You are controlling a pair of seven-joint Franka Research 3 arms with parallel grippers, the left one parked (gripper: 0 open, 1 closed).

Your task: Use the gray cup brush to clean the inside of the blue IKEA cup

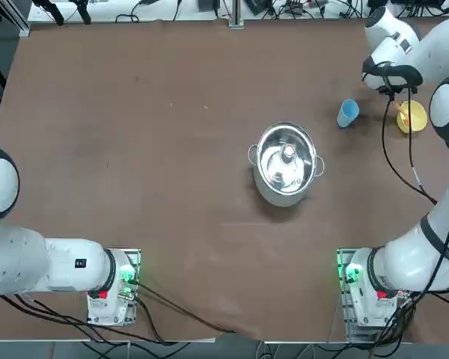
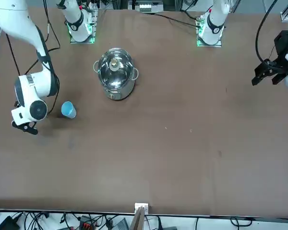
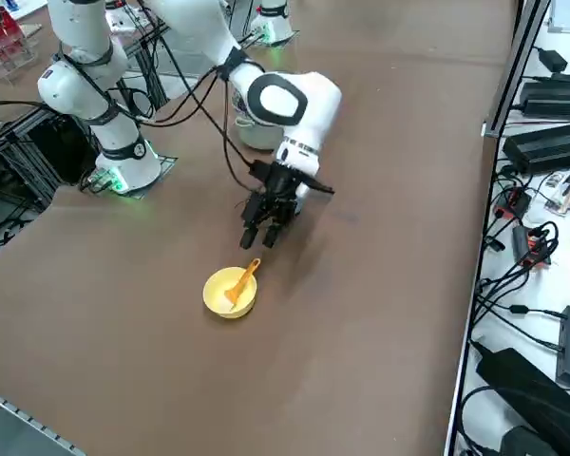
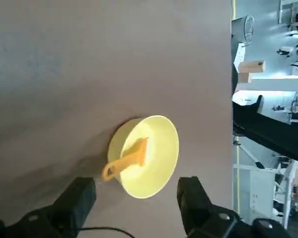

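so rn the right gripper [image 3: 264, 233] is hanging just above the table [image 1: 172, 149], close to a yellow bowl [image 3: 229, 291] w/ an orange brush-looking thing [image 3: 241, 279] leaning in it, handle poking over the rim. No gray brush anywhere I can see, so that orange one is prob the tool, tho the color doesn't match the task. Blue cup [image 1: 347, 113] sits on the table near the bowl, apart from it, looks tilted or on its side, can't tell for sure.

Imo it's at the brush end of the job, but this fits either going in for a pickup or having just dropped it back, can't say which.

Fingers are spread wide, nothing between them, not touching anything; wrist view shows the bowl [image 4: 148, 154] framed beyond the two pads [image 4: 79, 198]. Steel pot [image 1: 286, 164] sits mid-table, well away.
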